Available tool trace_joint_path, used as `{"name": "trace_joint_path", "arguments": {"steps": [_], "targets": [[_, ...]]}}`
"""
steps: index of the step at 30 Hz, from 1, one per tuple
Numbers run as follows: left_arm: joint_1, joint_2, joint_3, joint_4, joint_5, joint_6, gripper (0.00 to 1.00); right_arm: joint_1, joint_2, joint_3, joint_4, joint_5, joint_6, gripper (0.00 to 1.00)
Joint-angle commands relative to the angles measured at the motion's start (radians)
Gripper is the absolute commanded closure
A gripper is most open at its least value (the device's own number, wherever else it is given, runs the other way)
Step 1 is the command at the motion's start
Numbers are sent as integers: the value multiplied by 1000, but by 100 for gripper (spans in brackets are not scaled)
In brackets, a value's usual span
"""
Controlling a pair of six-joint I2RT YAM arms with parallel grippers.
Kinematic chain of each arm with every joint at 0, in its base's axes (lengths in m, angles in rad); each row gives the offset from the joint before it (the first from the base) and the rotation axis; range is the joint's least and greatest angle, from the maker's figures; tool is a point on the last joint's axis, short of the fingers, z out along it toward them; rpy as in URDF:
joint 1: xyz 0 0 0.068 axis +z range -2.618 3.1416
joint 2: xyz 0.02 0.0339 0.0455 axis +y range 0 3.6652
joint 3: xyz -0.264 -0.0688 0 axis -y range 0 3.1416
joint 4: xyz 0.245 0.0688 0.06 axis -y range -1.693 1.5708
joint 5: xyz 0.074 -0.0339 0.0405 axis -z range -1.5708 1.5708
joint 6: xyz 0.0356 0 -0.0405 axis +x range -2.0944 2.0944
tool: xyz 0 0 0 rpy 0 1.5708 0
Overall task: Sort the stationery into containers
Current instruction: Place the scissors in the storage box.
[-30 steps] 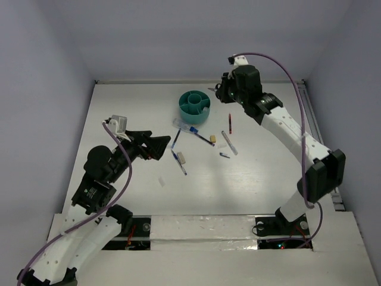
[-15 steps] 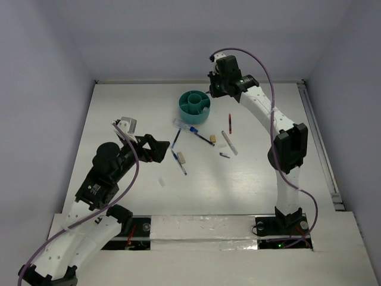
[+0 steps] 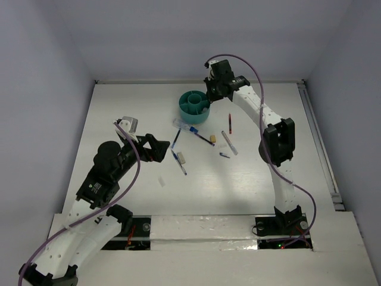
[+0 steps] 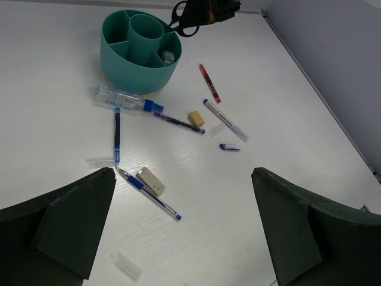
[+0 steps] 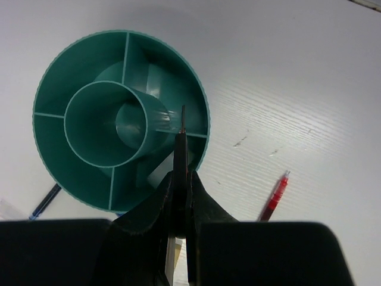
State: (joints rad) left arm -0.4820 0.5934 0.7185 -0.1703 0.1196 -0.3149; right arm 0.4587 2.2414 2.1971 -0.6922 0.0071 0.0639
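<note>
The teal cup stands at the back of the table, its dividers clear in the right wrist view. My right gripper is shut on black scissors and holds them tip-down over the cup's right rim. My left gripper is open and empty above the table. Loose on the table lie a red pen, a blue pen, a dark blue pen, a purple pen and a pale pen.
A clear tube with a blue cap lies against the cup's front. A pale eraser, a yellow eraser, a small blue cap and a clear cap lie among the pens. Walls close in the table at both sides.
My right arm has swung left, bringing the black scissors from right of the cup to over its right rim. My left gripper has barely moved.
</note>
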Motion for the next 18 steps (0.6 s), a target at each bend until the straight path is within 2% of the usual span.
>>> {"name": "trace_joint_path", "arguments": {"steps": [1, 9, 12, 13, 18], "targets": [[6, 3, 4, 31, 14, 16, 1, -3, 14, 67, 5, -42, 4, 100], [25, 6, 4, 31, 26, 16, 1, -3, 9, 30, 115, -29, 71, 97], [25, 6, 2, 32, 29, 16, 1, -3, 18, 41, 128, -29, 77, 87], [25, 5, 2, 32, 31, 16, 1, -3, 23, 44, 128, -30, 76, 81], [34, 3, 1, 32, 37, 16, 1, -3, 18, 30, 137, -13, 76, 61]]}}
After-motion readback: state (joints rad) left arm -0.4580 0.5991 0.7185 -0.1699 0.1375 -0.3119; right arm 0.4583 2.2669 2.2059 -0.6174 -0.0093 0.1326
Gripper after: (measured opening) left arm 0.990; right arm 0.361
